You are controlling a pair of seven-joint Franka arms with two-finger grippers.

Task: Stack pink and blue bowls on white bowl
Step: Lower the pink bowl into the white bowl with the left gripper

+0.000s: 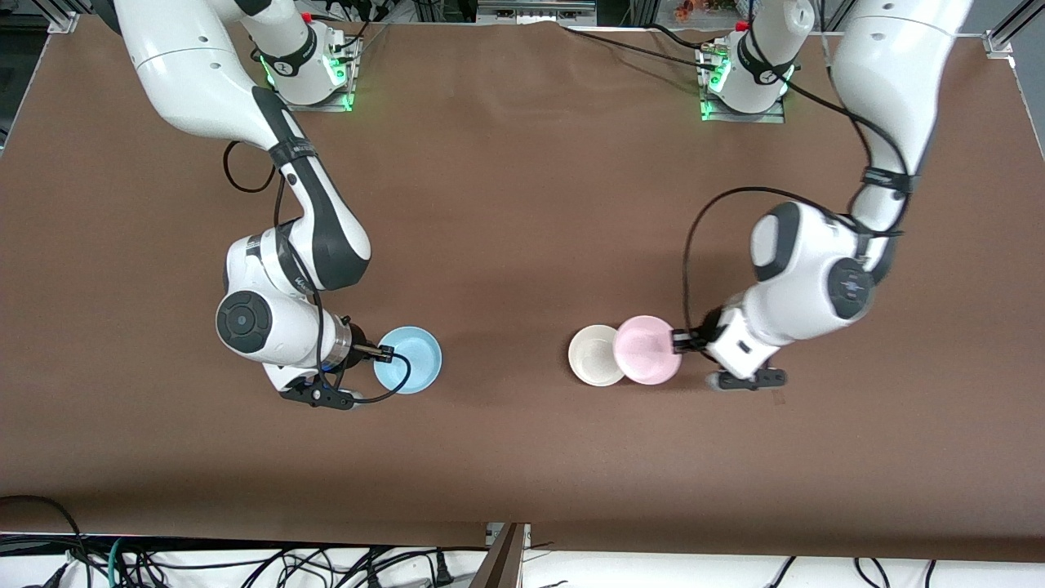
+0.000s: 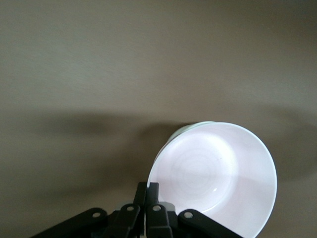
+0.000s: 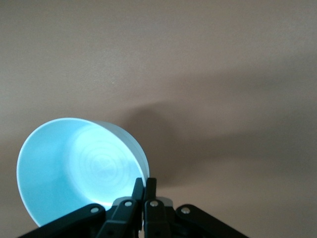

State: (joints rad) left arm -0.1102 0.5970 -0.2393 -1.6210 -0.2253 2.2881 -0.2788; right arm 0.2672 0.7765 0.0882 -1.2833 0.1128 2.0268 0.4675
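Note:
My left gripper (image 1: 679, 340) is shut on the rim of the pink bowl (image 1: 648, 349) and holds it tilted, its edge overlapping the white bowl (image 1: 594, 354) on the brown table. In the left wrist view the pink bowl (image 2: 218, 173) fills the space by my gripper (image 2: 153, 191), and a sliver of the white bowl's rim (image 2: 190, 127) shows past it. My right gripper (image 1: 384, 354) is shut on the rim of the blue bowl (image 1: 411, 359), toward the right arm's end. It also shows in the right wrist view (image 3: 74, 168), by my gripper (image 3: 144, 186).
The brown table cloth (image 1: 506, 204) is bare between the two arms except for the white bowl. Cables hang along the table's edge nearest the camera (image 1: 245, 563). The arm bases (image 1: 739, 77) stand at the table's farthest edge.

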